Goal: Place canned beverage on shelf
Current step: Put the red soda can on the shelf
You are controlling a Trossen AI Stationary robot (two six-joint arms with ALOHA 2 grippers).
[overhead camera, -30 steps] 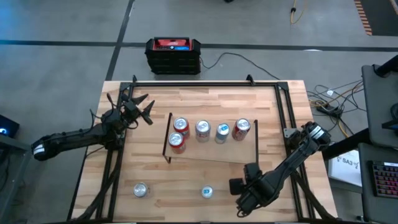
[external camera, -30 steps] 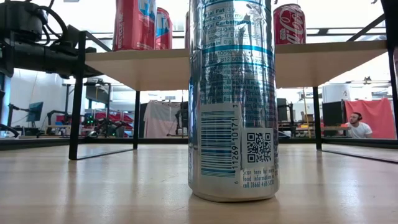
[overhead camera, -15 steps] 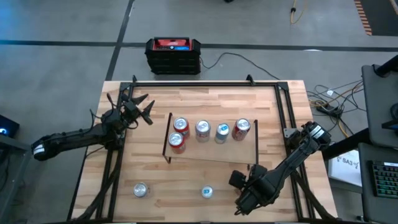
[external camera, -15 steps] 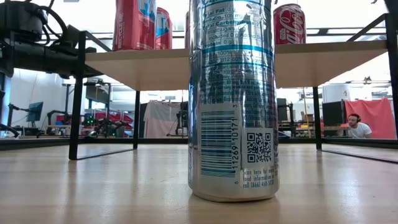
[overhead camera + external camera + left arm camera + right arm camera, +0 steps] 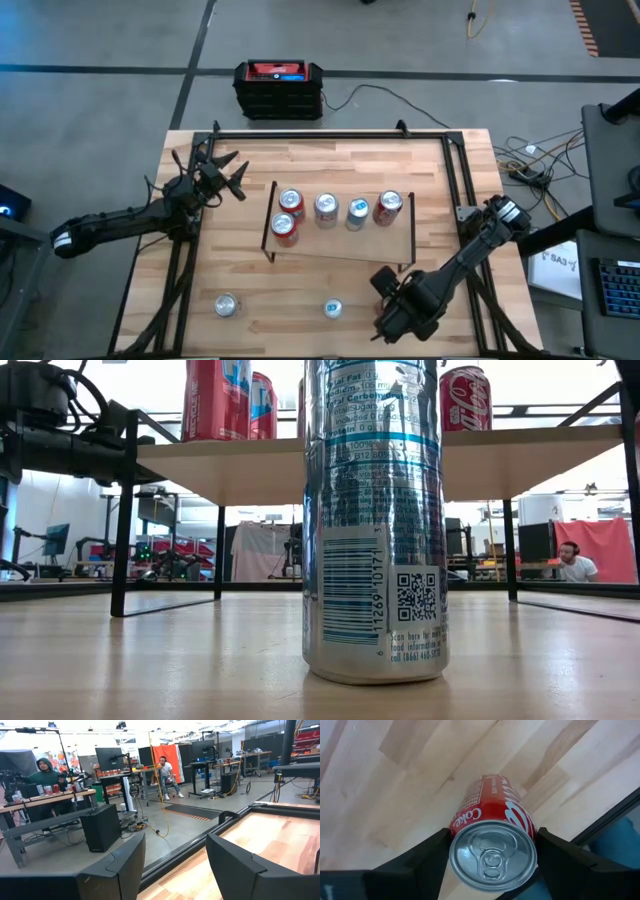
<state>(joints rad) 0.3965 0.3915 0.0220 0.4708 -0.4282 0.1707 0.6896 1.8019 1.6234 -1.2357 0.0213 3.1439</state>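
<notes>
The shelf (image 5: pixel 340 245) stands mid-table on thin black legs, with several cans (image 5: pixel 327 207) upright on its board (image 5: pixel 250 465). A red Coke can (image 5: pixel 490 810) sits between the fingers of my right gripper (image 5: pixel 492 852), which points down over the table's near right part (image 5: pixel 400 312) and hides the can from above. A silver-blue can (image 5: pixel 333 308) (image 5: pixel 375 520) stands on its base near the front edge. Left of it stands a silver can (image 5: pixel 226 305). My left gripper (image 5: pixel 222 172) (image 5: pixel 175 850) waits open at the table's left, holding nothing. My right gripper pinches the Coke can by its side wall just below the top rim (image 5: pixel 456 829), one finger (image 5: pixel 420 857) on each opposite side. The fingers come from above, pointing down. The can is upright with its top toward the wrist. I cannot tell whether its base touches the table.
Black frame rails (image 5: pixel 330 133) run along the table's far and side edges. A black and red box (image 5: pixel 279 88) sits on the floor beyond the far edge. A person (image 5: pixel 572 560) sits in the room behind. Bare tabletop lies between the two loose cans.
My right gripper has rolled about its own downward line while staying over the same near-right spot, still shut on the Coke can. The left arm and all the other cans have kept still.
</notes>
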